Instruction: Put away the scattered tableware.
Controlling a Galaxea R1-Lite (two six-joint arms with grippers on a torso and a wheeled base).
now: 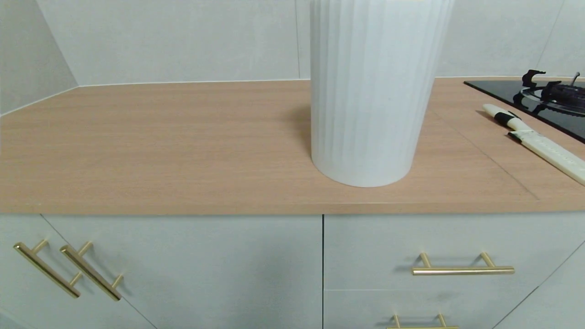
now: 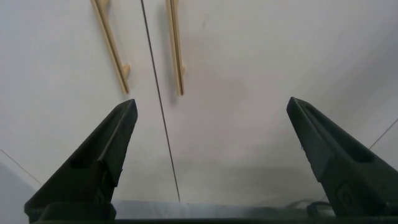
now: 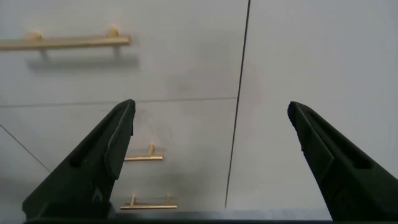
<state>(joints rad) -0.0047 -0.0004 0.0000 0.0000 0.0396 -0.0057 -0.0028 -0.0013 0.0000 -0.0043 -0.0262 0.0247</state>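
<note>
a knife [image 1: 534, 141] lies loose at 3 o'clock of the white holder [image 1: 372, 91], probably its home; left gripper [image 2: 210, 102] and right gripper [image 3: 210, 104] face cupboards [image 2: 267, 68], jaws spread, empty.

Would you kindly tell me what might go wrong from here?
The cream knife with a black band lies beside the black hob; a poor grasp could push it onto it. The tall white ribbed container stands near the wooden counter's front edge and could tip if bumped. The open left gripper and right gripper face cabinet doors; rising, they might catch the gold bar handles.
</note>
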